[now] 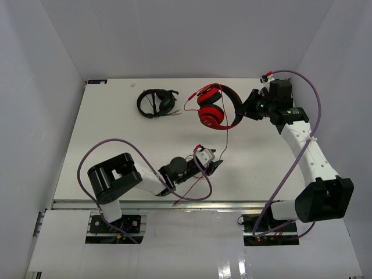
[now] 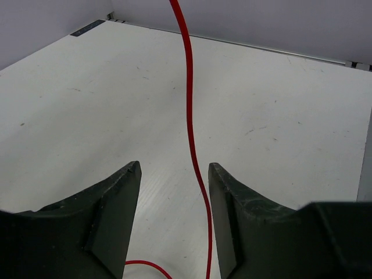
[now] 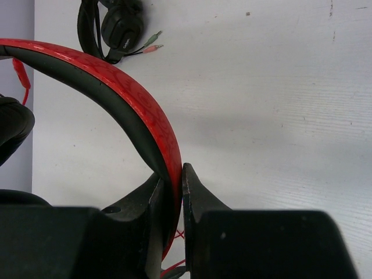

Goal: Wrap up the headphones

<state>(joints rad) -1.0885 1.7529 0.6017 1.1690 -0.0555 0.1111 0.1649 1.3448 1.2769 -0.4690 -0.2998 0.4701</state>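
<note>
Cable first: thin red cable (image 2: 189, 104) passing unclamped between the wide-apart fingers of the left hand (image 2: 174, 168), low near the front of the white desk (image 1: 116, 128). Close on it gently, then lay even loops, keeping slack. Farther right, toward the desk's back edge, red over-ear headphones (image 1: 212, 107), headband (image 3: 116, 87) pinched tight in the right hand (image 3: 174, 174). Brace steady there. No containers in view.

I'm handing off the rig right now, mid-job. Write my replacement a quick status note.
Right gripper: shut on the headband of the red headphones, at the table's far side.
Left gripper: open, red cable running between its fingers, unclamped.
Black headphones lie apart, further left.
Done: headphones held.
Left: cable lies loose, nothing wound yet; grip and wrap it.
</note>
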